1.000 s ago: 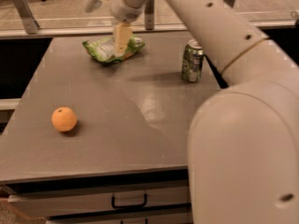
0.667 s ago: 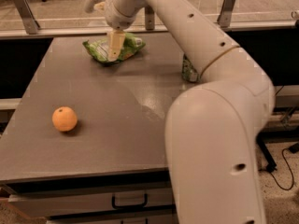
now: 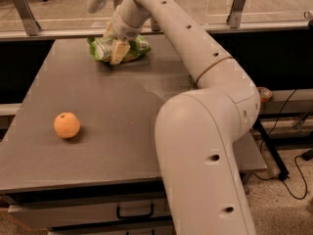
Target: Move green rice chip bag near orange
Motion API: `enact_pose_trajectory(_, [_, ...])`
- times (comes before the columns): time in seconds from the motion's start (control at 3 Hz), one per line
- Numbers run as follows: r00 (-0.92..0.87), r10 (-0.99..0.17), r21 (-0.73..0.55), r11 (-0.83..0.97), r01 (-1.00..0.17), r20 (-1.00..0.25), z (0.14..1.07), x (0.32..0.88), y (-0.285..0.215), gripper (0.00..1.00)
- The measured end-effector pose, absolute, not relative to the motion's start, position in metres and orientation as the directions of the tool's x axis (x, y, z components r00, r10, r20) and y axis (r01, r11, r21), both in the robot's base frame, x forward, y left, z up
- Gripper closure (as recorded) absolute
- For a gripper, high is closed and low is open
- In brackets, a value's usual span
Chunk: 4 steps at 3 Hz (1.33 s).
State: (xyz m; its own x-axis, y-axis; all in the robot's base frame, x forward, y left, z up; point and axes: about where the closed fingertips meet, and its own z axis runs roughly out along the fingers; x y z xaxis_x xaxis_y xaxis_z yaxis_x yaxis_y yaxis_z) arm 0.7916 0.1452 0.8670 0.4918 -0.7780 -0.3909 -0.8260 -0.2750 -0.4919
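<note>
Contact between the tool (image 3: 119,53) and the green rice chip bag (image 3: 139,45) was plain: the tool came down onto the bag from above, its pale tan tip lying across the middle of the crumpled foil and hiding part of the print. Whether the tool was clamped on the bag or only pressed against it could not be told from this view. The bag lay on the grey table (image 3: 122,111) near the far edge, a little left of the table's middle line, with green foil showing on both sides of the tool and its underside on the tabletop as far as could be seen. The orange (image 3: 67,125) sat alone on the near left part of the table, well apart from the bag, with a small dark stem dot on its upper side and a soft shadow to its right. Bare tabletop lay between fruit and bag. The white arm (image 3: 205,131) filled much of the right half of the view: a thick segment rose from the lower edge, bent at a rounded elbow over the right side of the table, and a slimmer segment ran up and to the left to the wrist above the bag. A drawer front with a dark handle (image 3: 134,212) showed below the table's near edge. Metal railing posts (image 3: 24,11) stood behind the table, and dark cables (image 3: 288,180) trailed across the speckled floor at the right.
</note>
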Motion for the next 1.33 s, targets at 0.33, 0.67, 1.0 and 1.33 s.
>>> enact_pose_trajectory(0.33, [0.51,-0.763,-0.446,-0.325,-0.834,-0.398,0.867,0.783,0.147,0.62])
enact_pose_trajectory(0.67, [0.54,-0.733,-0.39,-0.394,-0.833,-0.413,0.889,0.75,0.144,0.85])
enact_pose_trajectory(1.0, [0.579,-0.661,-0.356,-0.457,-0.815,-0.478,0.934,0.696,0.147,1.0])
enact_pose_trajectory(1.33, [0.585,-0.652,-0.374,-0.45,-0.811,-0.483,0.939,0.697,0.153,1.0])
